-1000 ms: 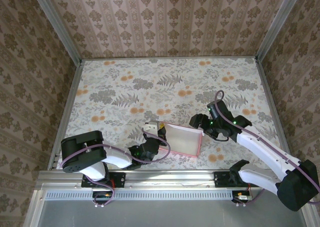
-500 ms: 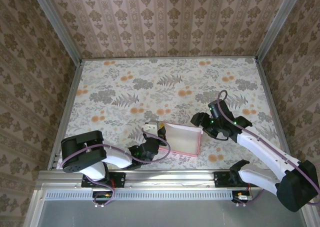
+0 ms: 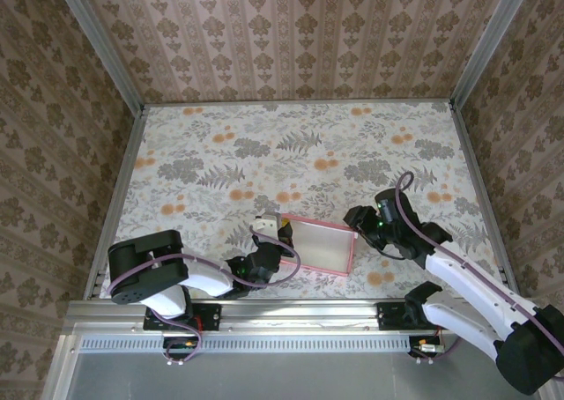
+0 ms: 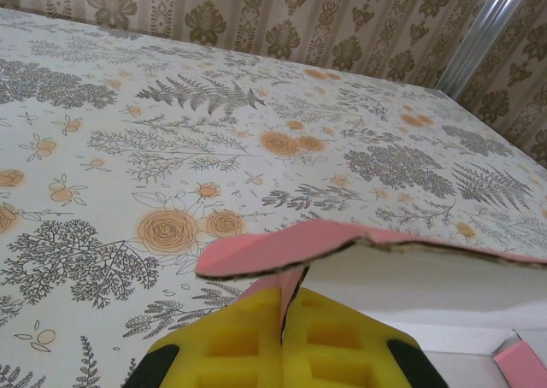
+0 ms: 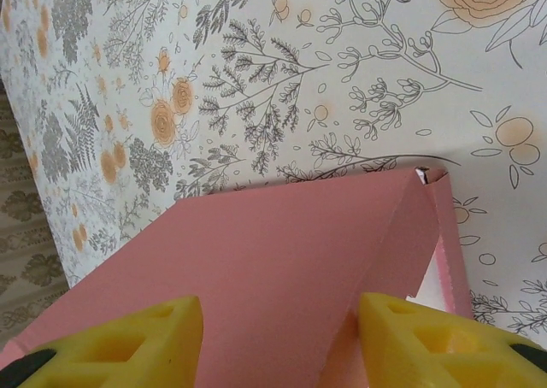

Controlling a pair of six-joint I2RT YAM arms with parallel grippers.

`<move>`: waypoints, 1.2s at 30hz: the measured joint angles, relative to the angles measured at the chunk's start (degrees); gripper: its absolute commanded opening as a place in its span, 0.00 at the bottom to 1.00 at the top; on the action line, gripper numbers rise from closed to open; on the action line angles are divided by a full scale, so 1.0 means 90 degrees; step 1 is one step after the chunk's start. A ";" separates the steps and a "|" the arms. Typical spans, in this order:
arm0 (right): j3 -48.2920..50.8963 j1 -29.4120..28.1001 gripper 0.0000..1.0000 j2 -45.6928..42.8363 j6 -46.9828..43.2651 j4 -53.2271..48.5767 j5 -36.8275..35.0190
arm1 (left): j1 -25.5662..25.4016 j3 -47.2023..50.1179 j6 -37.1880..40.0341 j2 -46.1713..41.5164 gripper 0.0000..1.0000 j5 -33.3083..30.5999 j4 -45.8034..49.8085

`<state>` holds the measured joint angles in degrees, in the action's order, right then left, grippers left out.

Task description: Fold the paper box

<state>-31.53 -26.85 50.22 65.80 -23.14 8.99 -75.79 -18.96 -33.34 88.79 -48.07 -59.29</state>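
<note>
Low on the bench, left claw is pinching the box's left flap tight; right claw is straddling its right end, pads apart, clamping nothing.

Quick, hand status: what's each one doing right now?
Left hand: closed, pinching a flap of the paper box.
Right hand: open, at the box's pink outer wall.

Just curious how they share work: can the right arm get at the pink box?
Probably yes: the right claw hangs at the pink box's right end, yellow fingers apart on either side of a wall, nothing blocking.
</note>
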 measured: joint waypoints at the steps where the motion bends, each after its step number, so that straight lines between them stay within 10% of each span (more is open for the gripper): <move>1: 0.0010 -0.0012 0.52 -0.0002 0.0041 0.0022 -0.0022 | 0.0000 -0.0007 -0.0007 0.0012 0.00 -0.0002 0.0002; 36: -0.0306 0.0027 0.47 0.0600 0.0420 0.0410 -0.0160 | 0.0231 -0.0214 0.0090 -0.0556 0.04 0.0238 0.1241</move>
<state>-34.28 -26.61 55.61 69.58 -19.44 7.55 -73.71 -20.88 -32.53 83.79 -45.93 -48.12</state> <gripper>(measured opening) 0.490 0.055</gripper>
